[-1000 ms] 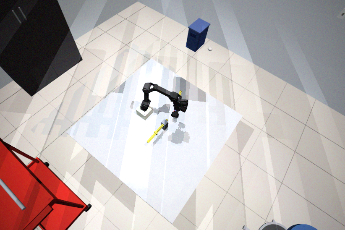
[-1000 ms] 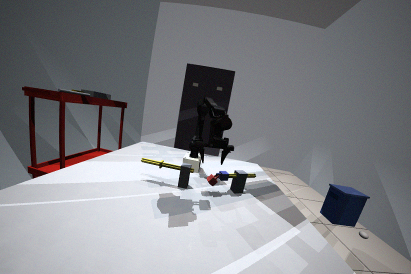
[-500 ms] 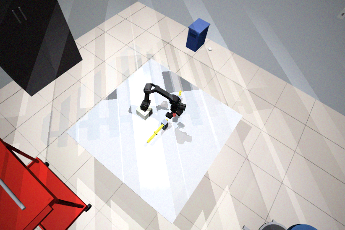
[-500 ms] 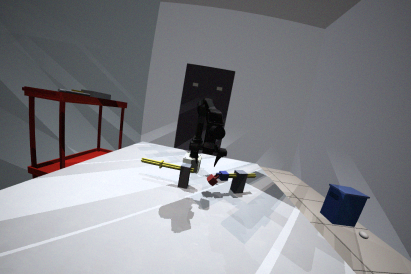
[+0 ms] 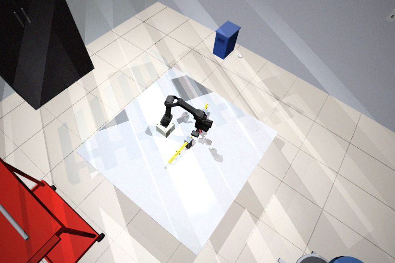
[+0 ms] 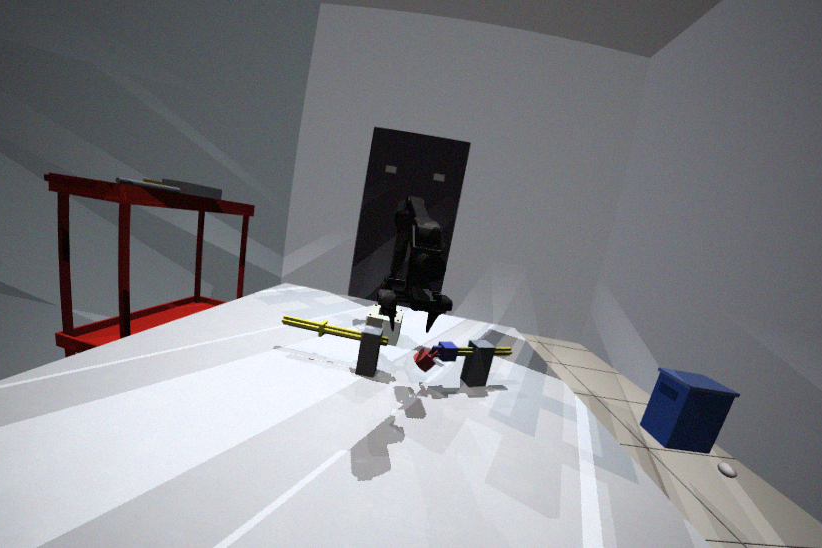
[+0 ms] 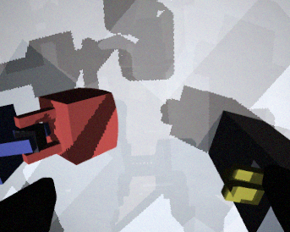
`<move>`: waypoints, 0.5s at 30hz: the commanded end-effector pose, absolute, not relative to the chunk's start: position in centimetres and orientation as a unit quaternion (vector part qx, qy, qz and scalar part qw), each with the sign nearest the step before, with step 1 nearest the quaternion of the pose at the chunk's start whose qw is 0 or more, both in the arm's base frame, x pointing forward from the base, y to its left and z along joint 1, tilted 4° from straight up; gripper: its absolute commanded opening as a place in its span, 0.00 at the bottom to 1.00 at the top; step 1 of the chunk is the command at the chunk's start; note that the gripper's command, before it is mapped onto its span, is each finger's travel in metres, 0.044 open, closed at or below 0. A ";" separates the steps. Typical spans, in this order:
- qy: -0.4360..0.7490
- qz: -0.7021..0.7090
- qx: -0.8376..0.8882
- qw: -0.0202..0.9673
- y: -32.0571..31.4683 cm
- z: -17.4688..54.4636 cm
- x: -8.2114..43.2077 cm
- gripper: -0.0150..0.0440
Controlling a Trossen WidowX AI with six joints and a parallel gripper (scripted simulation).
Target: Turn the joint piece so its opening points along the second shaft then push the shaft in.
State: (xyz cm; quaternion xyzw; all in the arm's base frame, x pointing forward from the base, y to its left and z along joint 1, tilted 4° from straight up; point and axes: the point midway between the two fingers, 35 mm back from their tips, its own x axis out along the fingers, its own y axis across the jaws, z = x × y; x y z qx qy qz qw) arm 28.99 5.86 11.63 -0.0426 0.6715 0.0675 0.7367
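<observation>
The red joint piece (image 5: pixel 199 131) (image 6: pixel 424 359) (image 7: pixel 92 127) hangs tilted on its hinges from the blue fork (image 6: pixel 446 351) (image 7: pixel 13 147); its opening is hidden. The fork ends the yellow fixed shaft (image 5: pixel 206 106) (image 6: pixel 504 351), held by a dark block (image 6: pixel 476 367). The second yellow shaft (image 5: pixel 177 153) (image 6: pixel 308 324) (image 7: pixel 244 194) passes through its block (image 5: pixel 188 142) (image 6: pixel 368 352) (image 7: pixel 233 141), its near end short of the joint piece. My gripper (image 6: pixel 410 328) (image 7: pixel 161 183) is open and empty, pointing down above the gap between the blocks, touching nothing that I can see.
The white arm base (image 5: pixel 165 128) stands behind the blocks on the pale mat (image 5: pixel 136 164). A red cart (image 5: pixel 30 213) (image 6: pixel 122 258), a dark cabinet (image 5: pixel 33 55) and a blue bin (image 5: pixel 226 40) (image 6: pixel 686 413) stand well away on the floor.
</observation>
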 end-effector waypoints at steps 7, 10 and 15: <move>0.656 0.176 -0.132 0.722 5.7 11.2 29.1 1.00; 0.648 0.207 -0.157 0.716 5.7 11.1 29.1 1.00; 0.631 0.257 -0.199 0.704 5.6 11.0 29.1 1.00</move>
